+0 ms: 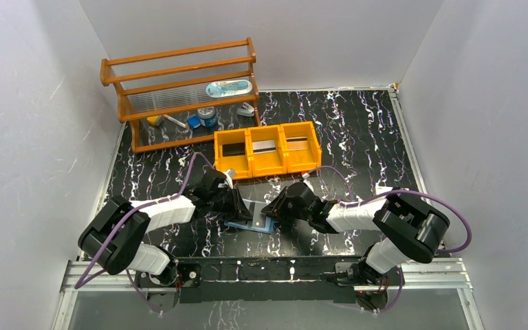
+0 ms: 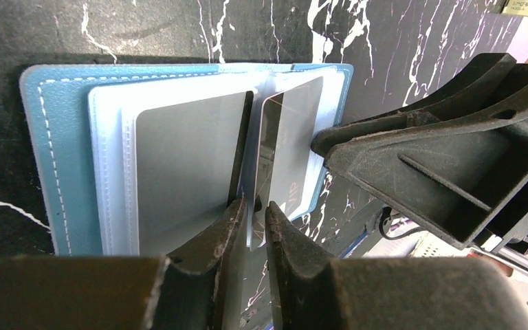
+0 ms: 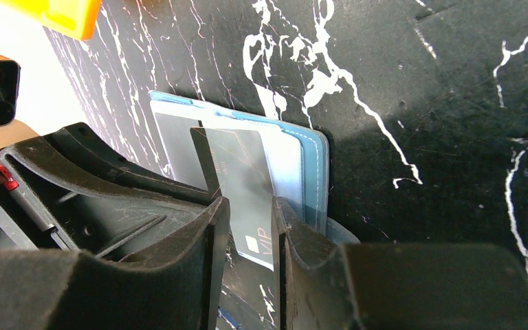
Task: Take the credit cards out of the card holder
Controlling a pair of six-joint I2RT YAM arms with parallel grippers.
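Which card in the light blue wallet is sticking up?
The dark grey card marked VIP, tilted up at the fold of the light blue card holder; the silver-grey card lies flat inside it.

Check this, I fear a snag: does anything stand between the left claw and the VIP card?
Only its clear sleeve: the left claw straddles the raised sleeve's near edge, with the VIP card inside.

We see our right gripper [image 3: 251,206] low in front, its two black fingers apart, a tilted dark card [image 3: 237,172] marked VIP showing between them, a light blue card holder [image 3: 313,172] beneath, black marbled table [image 3: 419,82], orange tray [image 3: 62,14] corner top left
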